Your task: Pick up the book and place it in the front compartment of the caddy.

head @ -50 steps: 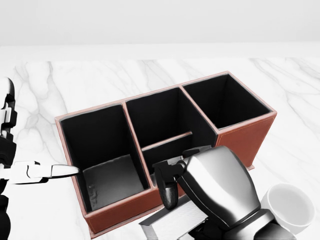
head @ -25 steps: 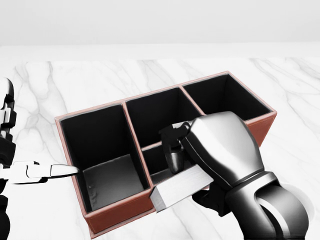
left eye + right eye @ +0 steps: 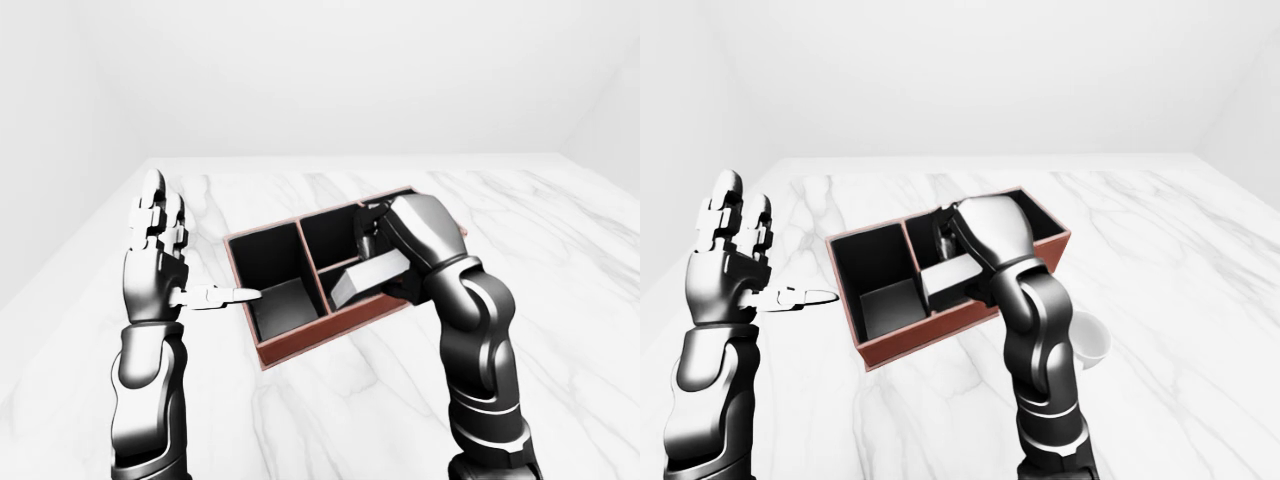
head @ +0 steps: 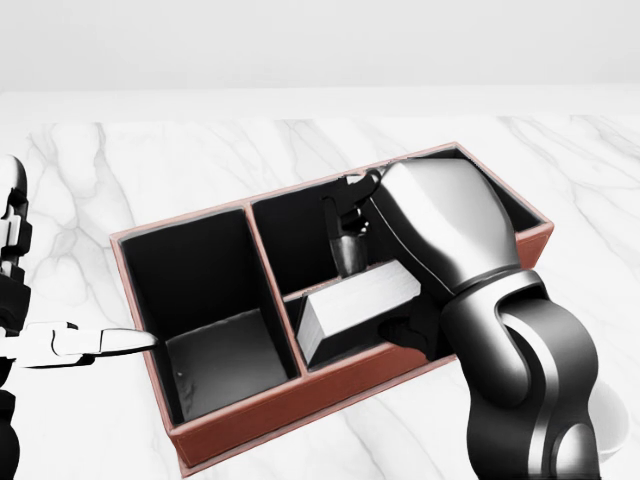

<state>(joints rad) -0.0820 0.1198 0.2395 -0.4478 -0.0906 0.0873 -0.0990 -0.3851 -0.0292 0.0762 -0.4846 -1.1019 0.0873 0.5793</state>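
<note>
Over the caddy [image 4: 330, 395], the right hand [image 4: 400, 270] grips the book [image 4: 355, 305]; left hand [image 3: 160, 250] spread, cup [image 3: 1088, 342] nearby.

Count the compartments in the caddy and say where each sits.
4 in the caddy: one large at head view's left, one at right behind the right hand, and two in the middle, upper and lower.
</note>
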